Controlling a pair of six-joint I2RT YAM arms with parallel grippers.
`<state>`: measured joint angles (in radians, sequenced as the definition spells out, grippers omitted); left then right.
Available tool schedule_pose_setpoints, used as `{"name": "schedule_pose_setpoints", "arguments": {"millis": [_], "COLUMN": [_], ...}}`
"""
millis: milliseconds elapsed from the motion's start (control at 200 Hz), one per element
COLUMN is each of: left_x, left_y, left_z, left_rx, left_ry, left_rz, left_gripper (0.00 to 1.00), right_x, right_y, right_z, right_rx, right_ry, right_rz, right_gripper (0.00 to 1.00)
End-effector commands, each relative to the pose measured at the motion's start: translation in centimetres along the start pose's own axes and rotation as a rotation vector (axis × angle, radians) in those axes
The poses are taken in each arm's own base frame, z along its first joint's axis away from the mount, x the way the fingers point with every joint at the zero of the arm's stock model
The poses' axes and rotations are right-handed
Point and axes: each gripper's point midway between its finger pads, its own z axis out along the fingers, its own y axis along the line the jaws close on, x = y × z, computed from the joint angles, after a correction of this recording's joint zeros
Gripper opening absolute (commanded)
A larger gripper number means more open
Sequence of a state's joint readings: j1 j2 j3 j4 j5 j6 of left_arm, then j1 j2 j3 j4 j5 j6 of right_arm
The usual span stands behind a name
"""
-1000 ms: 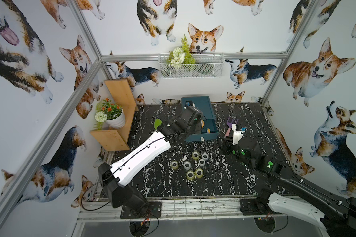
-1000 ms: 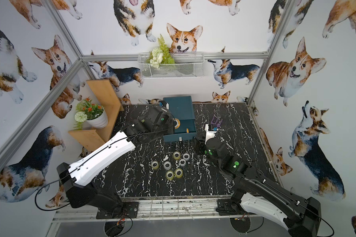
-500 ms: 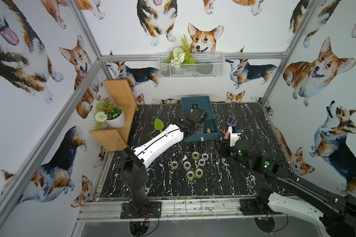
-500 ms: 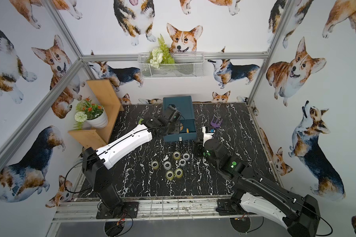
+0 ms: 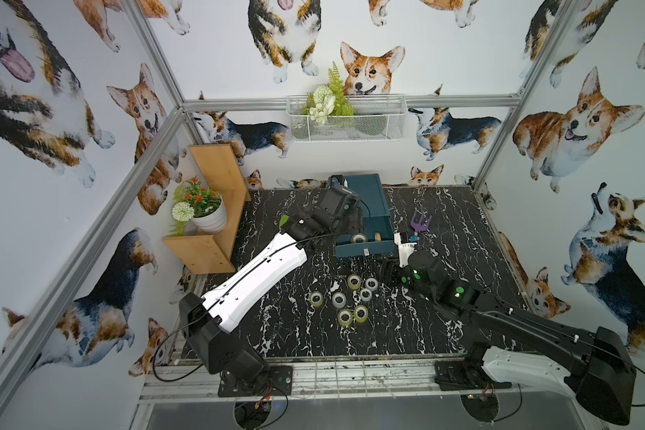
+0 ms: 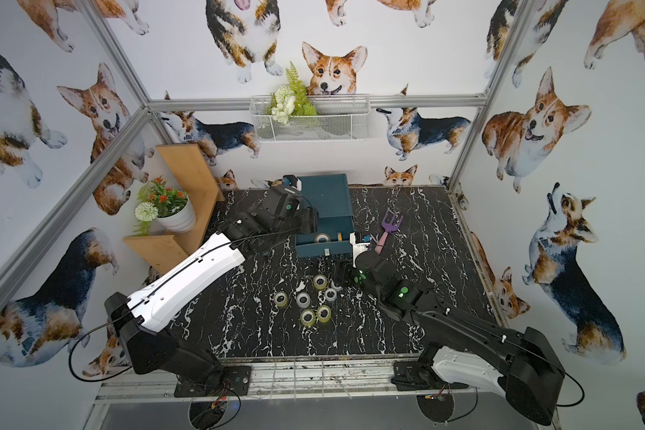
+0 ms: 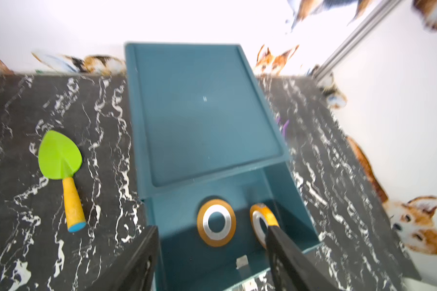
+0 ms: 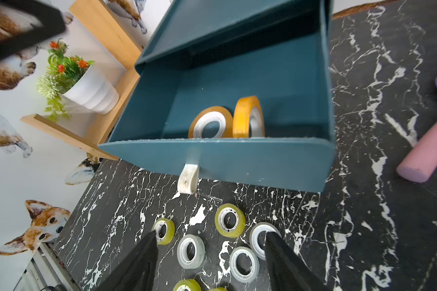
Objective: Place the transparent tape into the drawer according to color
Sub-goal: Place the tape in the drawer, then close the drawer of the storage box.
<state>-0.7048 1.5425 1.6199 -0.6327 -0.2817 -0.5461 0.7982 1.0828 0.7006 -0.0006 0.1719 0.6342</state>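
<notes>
Opened since a second ago, my left gripper hangs over the open drawer, two orange rolls inside; my right gripper, jaws also apart, hovers above seven rolls on the table.

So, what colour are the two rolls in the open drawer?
Both tape rolls are orange with pale cores; clearest in the right wrist view.

A robot lab test cell: aluminium frame, corgi-print walls, marbled table, arms bolted to a rail.
</notes>
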Motion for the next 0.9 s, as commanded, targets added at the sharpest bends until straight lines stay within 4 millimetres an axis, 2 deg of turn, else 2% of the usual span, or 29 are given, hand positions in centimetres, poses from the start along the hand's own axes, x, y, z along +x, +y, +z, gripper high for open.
{"name": "schedule_pose_setpoints", "arguments": {"millis": [0,25,135,180,260,440,691,896], "left_x": [-2.4,-2.6,-4.0,-3.5,-3.2,-2.1,-0.4,1.7], "left_y": [1.9,2.1,3.2,3.6,4.7,7.8,8.5,9.2], "left_z": [0.8,1.2,2.9,4.7,6.1,8.8,10.8,11.7], "left_rx": [-0.050,-0.067,-0.161,-0.190,-0.234,-0.292,-0.311,-0.332], "left_ry": [-0.074,-0.079,-0.102,-0.078,-0.060,0.009,0.070,0.129], "left_rz": [-0.008,0.005,0.072,0.092,0.098,0.075,0.097,0.124], "left_gripper": [0.76,0.77,0.83,0.83,0.83,0.69,0.65,0.60], "right_x": [-2.0,-1.5,-1.3,-1.2,-0.9,-0.1,-0.1,-1.7], "right_y": [1.8,1.5,1.7,1.7,1.7,1.3,1.1,1.2], "right_z": [0.4,1.2,1.8,1.9,2.0,2.1,2.8,4.4], "right_rx": [-0.059,-0.042,-0.037,-0.032,-0.028,-0.017,0.006,0.037], "right_ry": [-0.070,-0.051,-0.042,-0.039,-0.030,-0.015,-0.017,-0.057], "right_rz": [0.057,0.056,0.061,0.062,0.064,0.074,0.064,0.050], "right_gripper": [0.71,0.71,0.70,0.71,0.70,0.70,0.70,0.70]}}
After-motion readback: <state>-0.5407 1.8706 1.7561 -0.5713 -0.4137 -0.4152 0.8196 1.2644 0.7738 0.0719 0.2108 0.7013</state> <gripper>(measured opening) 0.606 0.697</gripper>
